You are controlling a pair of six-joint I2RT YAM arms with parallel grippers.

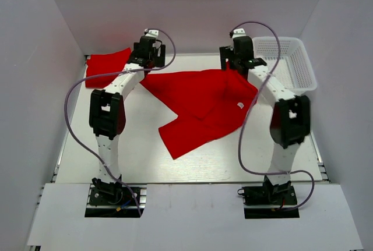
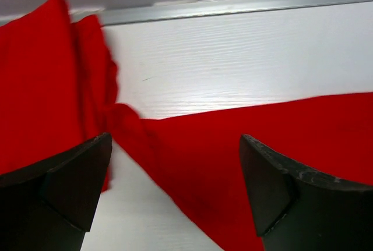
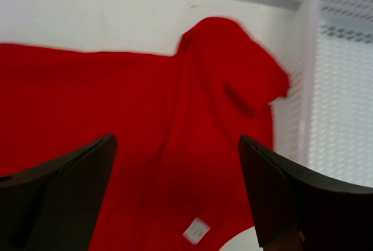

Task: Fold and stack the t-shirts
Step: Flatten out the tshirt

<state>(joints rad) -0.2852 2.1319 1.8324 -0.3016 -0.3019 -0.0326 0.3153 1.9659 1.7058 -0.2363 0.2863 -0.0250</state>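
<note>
A red t-shirt (image 1: 201,106) lies spread and partly folded over itself in the middle of the table, a small white label (image 1: 240,106) showing near its right edge. A second red t-shirt (image 1: 108,67) lies folded at the far left corner. My left gripper (image 1: 147,64) is open above the far left corner of the spread shirt (image 2: 233,158), with the folded shirt (image 2: 41,82) to its left. My right gripper (image 1: 238,64) is open above the far right corner of the spread shirt (image 3: 175,123); the label (image 3: 195,230) shows between its jaws.
A white plastic mesh basket (image 1: 291,64) stands at the far right, close beside the right gripper, and shows in the right wrist view (image 3: 341,88). A metal rail (image 2: 233,6) runs along the table's far edge. White walls enclose three sides.
</note>
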